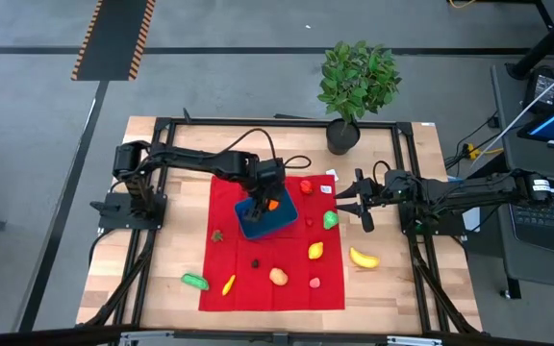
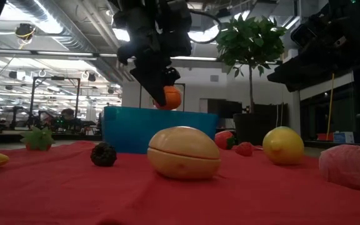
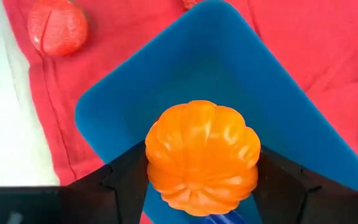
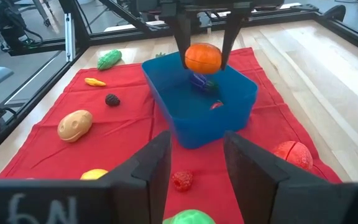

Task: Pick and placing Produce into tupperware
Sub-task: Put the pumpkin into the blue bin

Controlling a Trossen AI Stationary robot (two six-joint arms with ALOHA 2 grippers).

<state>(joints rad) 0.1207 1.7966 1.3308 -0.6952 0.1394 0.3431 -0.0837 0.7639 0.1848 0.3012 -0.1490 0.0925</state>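
Orange and ribbed like a little pumpkin, the toy fruit (image 3: 202,156) sits pinched between the two fingers of my left claw (image 2: 160,80), which is spread fairly wide to fit it. I see that claw hanging directly over the blue tupperware (image 4: 197,118), the fruit clear of the rim and not yet touching the floor of the container. Beneath the claw, inside the tupperware, I make out a dark blue piece (image 4: 202,82) and a small red one (image 4: 216,105).

My right claw (image 1: 362,206) waits off to the side of the red cloth (image 1: 229,288), well apart from the left claw, its fingers partly open and holding nothing.

Around the left claw the rest of the produce lies scattered on the cloth: a tan potato (image 4: 74,125) and a dark berry (image 4: 112,99) beyond the container's near side, a raspberry (image 4: 181,180) just before the right claw, and a red tomato-like piece (image 4: 293,154) beside it. A yellow banana (image 1: 363,258) lies on the bare bench (image 1: 412,288), and a potted plant (image 1: 356,82) stands at the far edge.
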